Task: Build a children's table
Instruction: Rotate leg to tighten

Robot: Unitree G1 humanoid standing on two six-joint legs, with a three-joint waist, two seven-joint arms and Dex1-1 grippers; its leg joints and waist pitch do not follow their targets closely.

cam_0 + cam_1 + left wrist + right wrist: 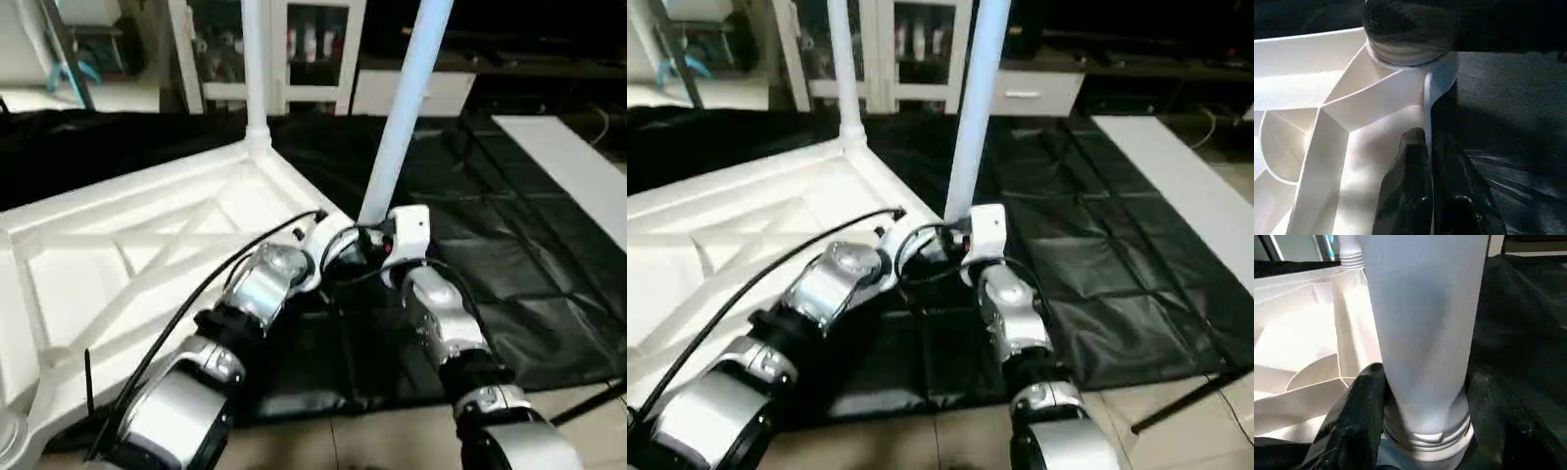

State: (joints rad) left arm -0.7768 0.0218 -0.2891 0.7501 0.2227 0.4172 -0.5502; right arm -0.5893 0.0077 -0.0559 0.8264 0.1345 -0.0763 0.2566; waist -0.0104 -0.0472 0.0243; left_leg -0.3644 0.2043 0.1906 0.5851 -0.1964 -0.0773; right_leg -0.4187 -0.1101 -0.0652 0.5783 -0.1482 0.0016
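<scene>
The white tabletop (118, 255) lies upside down on a black mat, ribs facing up. One white leg (255, 69) stands upright in the far corner socket. A second leg (404, 108) leans to the right at the near right corner, its threaded end (1425, 440) at the socket. My right gripper (1425, 396) is shut on this leg just above the threads, one black finger (1359, 406) on each side. The left gripper (1429, 137) is shut on the tabletop's thin rim (1426, 98), close beside that same corner socket.
The black mat (509, 274) covers a table under and to the right of the tabletop. A long white board (578, 166) lies at the far right. White cabinets (294, 49) stand behind. Pale floor tiles (1176, 441) and a thin black rod (1185, 401) are near my right forearm.
</scene>
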